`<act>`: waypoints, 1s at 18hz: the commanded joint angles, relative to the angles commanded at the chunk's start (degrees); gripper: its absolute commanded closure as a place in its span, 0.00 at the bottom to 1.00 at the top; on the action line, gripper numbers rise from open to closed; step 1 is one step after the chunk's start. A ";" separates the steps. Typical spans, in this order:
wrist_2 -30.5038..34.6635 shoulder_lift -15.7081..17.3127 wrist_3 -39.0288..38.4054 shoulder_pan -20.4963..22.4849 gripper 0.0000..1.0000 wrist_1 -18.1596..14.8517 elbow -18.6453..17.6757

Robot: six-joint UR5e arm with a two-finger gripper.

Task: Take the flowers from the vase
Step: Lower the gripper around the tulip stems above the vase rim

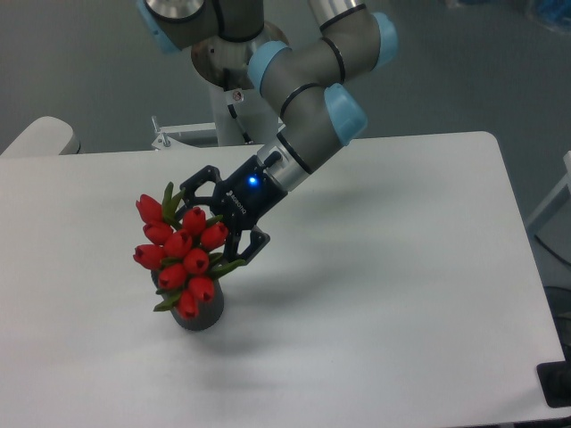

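Note:
The flowers point(178, 250), a bunch of red tulip buds with green leaves, stand in the small dark grey vase point(203, 314) left of the table's middle. The bunch leans up and to the left and hides most of the vase's rim. My gripper point(209, 228) comes in from the upper right at a slant. It is open, with one finger point(189, 185) above the bunch and the other point(246, 253) at its lower right. The upper right buds lie between the fingers. The stems are hidden behind the buds.
The white table point(384, 294) reaches to a rounded edge on the right. The arm's base point(234, 98) stands behind the table's back edge. A pale rounded object point(40, 138) sits at the far left, and a black item point(558, 385) sits at the lower right corner.

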 joint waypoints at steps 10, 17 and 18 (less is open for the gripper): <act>0.00 -1.50 -0.18 -1.14 0.00 1.32 0.79; -0.09 -1.23 -1.67 -1.41 0.13 1.41 0.70; 0.00 -1.41 -1.67 -1.41 0.18 1.41 0.79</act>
